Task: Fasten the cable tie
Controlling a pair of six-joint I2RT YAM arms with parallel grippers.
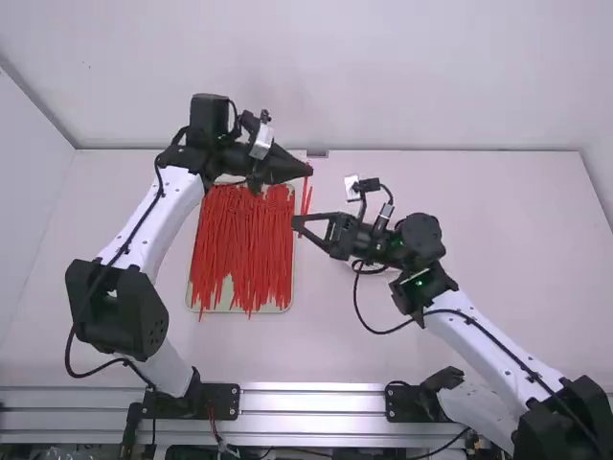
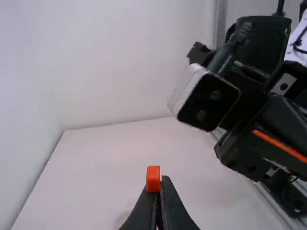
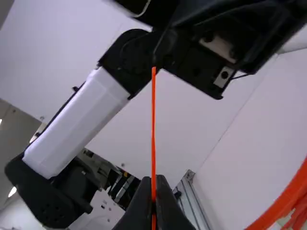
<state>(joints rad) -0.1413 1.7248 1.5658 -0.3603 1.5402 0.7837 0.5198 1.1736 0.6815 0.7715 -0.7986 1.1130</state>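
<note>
Fingers (image 2: 144, 206) of left gripper (image 1: 308, 172) pinched shut on orange head of cable tie (image 1: 306, 196), by far corner of spare ties (image 1: 239, 249) heaped on desk (image 1: 479, 192). Fingers (image 3: 141, 201) of right gripper (image 1: 295, 222) closed on same tie's strap, nearer the arm bases.

High view: cable tie (image 1: 306, 196) is a thin red sliver. Its head is too small to make out and its tail end shows free between the left tool (image 1: 305, 172) and right tool (image 1: 296, 222). Mat (image 1: 284, 305) is mostly buried under the pile of ties (image 1: 244, 249), at 9 o'clock of the right tool. Left wrist view: strap is hidden between the pinched fingers (image 2: 169, 211); the right arm's hardware (image 2: 259, 120) is blurred and cut by the frame edge. Right wrist view: strap's far end shows against the left tool's dark housing, and the pile is cut off at the frame corner.
</note>
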